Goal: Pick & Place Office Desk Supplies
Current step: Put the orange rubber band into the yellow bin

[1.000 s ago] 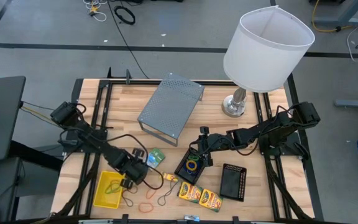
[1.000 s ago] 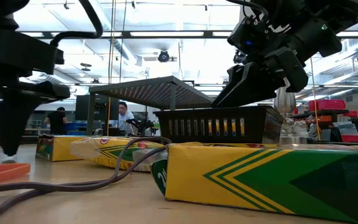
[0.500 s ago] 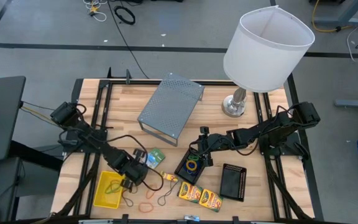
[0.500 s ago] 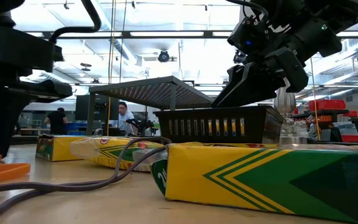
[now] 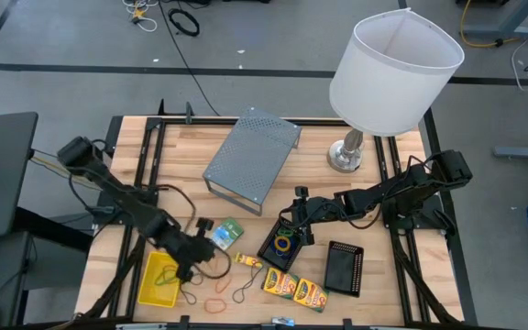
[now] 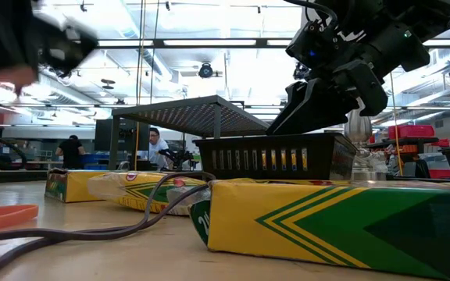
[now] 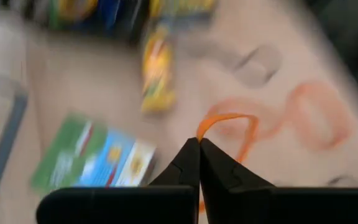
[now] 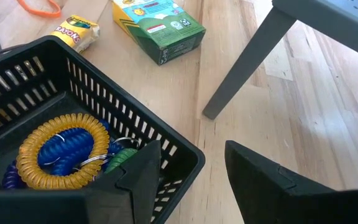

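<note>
Overhead, the high camera stares down at a slant on the whole wooden desk (image 5: 273, 137). The low one sits at desk level, tight against a yellow-green cardboard crayon box (image 6: 326, 222). Each wrist camera looks close along its arm; both catch the small green-white paper packet (image 7: 92, 158).

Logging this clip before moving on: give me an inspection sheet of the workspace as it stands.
Surface: wooden table, black frame rails.
Job's things: yellow basket; two crayon boxes; green packet; mesh tray holding coiled bands; second mesh tray.
Clutter: grey metal riser; lamp.
Grippers: left gripper fingers shut on orange rubber band; right gripper open at the tray's rim.
Cables: black cable by the basket.
Surroundings: people far behind.
</note>
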You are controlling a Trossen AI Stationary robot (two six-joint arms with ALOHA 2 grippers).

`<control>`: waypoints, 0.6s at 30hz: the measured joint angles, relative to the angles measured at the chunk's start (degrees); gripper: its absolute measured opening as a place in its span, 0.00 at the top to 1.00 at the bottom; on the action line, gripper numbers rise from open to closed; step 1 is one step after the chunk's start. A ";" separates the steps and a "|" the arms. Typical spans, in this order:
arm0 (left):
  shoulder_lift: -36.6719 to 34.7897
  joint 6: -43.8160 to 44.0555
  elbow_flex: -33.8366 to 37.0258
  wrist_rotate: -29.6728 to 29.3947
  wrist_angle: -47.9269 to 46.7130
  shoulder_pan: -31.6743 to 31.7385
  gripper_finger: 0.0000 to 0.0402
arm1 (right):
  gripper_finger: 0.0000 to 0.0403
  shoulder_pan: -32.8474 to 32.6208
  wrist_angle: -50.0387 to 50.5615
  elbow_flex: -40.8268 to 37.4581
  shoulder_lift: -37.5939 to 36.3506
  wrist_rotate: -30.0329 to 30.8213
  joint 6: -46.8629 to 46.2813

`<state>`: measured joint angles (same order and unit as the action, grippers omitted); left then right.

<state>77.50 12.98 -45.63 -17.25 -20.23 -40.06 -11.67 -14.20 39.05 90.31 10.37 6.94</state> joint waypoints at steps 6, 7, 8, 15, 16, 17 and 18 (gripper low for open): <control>-3.92 -3.54 -0.11 -1.03 10.28 -3.28 1.00 | 0.53 -0.01 -0.03 0.00 0.01 0.00 0.00; -3.96 -3.87 -0.11 -0.97 11.72 -3.68 1.00 | 0.53 0.01 -0.04 0.00 0.00 0.00 0.00; -3.96 -4.31 -0.11 -0.60 13.04 -4.05 1.00 | 0.53 0.01 -0.04 0.00 0.01 0.01 0.00; -4.39 -6.54 10.50 4.91 42.29 -5.46 1.00 | 0.53 -0.01 -0.06 0.00 0.01 0.00 -0.02; -4.93 -5.66 12.66 5.16 45.41 -5.60 1.00 | 0.53 -0.01 -0.05 0.00 0.00 0.00 -0.02; -5.63 -4.63 14.67 4.92 47.93 -5.72 1.00 | 0.53 -0.01 -0.04 0.00 0.00 0.00 -0.02; -6.27 -3.77 16.56 4.43 49.92 -5.83 1.00 | 0.53 0.00 -0.04 0.00 0.01 0.00 -0.02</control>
<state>71.23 9.21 -29.07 -12.82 29.68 -45.89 -11.67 -14.24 39.05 90.32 10.37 6.92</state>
